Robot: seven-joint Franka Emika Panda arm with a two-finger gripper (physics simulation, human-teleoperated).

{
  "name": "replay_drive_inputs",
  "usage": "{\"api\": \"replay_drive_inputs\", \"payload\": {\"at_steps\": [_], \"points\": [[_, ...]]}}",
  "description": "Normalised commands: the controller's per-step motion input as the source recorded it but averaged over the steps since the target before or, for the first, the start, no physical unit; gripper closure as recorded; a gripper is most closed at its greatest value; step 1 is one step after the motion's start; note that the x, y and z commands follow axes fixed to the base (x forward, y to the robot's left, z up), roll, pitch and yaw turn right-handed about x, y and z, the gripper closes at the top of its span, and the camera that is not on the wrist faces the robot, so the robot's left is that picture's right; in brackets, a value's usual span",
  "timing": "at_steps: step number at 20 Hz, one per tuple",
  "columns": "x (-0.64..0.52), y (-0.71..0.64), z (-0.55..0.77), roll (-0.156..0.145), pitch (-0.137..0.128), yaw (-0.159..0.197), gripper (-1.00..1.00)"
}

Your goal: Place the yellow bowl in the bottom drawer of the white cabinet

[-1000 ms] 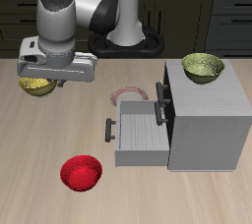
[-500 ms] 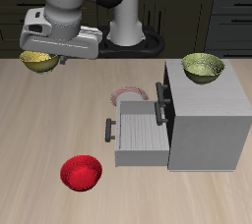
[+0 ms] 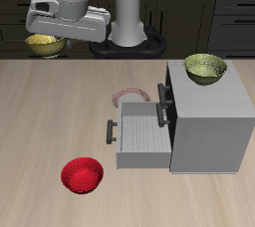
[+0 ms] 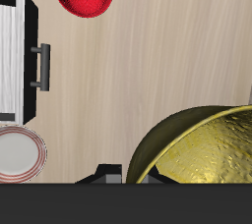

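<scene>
Gripper [image 3: 46, 38] is hanging high above the table, well off to the side away from the white cabinet [image 3: 209, 121], past the table's back part. Fingers are clamping the yellow bowl [image 3: 45, 45] by its rim; bowl is riding upright under the hand, clear of the tabletop [image 3: 60, 121], not touching anything else. In wrist view the yellow bowl [image 4: 202, 154] is filling much of the frame, dark olive outside, speckled inside showing; gripper parts are only dark edges beside it, pads themselves hard to make out there.

White cabinet is sitting on the table w/ its bottom drawer [image 3: 139, 136] pulled out toward table centre: shallow grey tray, flat front, black bar handle [image 3: 113, 130] at its outer end. Drawer [image 4: 15, 56] is also showing in wrist view w/ black handle sticking out. Upper drawer front is staying shut-looking, black handle on it.

Olive yellow-green bowl [image 3: 205, 68] is resting on cabinet top, near its back edge. Red bowl [image 3: 82, 175] is sitting on the table nearer the front edge, apart from the drawer front. Small plate w/ reddish rim [image 3: 129, 99] is lying flat on the table just behind the open drawer, close to cabinet side; same plate [image 4: 20, 154] in wrist view, pale centre.

Yellow bowl and drawer: well apart.
</scene>
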Motion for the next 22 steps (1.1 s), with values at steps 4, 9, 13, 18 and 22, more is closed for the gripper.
{"api": "replay_drive_inputs", "payload": {"at_steps": [4,9,13,18,22], "points": [[0.15,0.37,0.27,0.037,-0.035,0.018,1.0],[0.26,0.49,0.15,0.073,-0.027,0.032,1.0],[0.28,0.44,-0.03,0.073,-0.006,0.02,1.0],[0.32,0.61,-0.2,0.093,0.02,0.014,1.0],[0.25,0.57,-0.22,0.083,0.031,-0.026,1.0]]}}
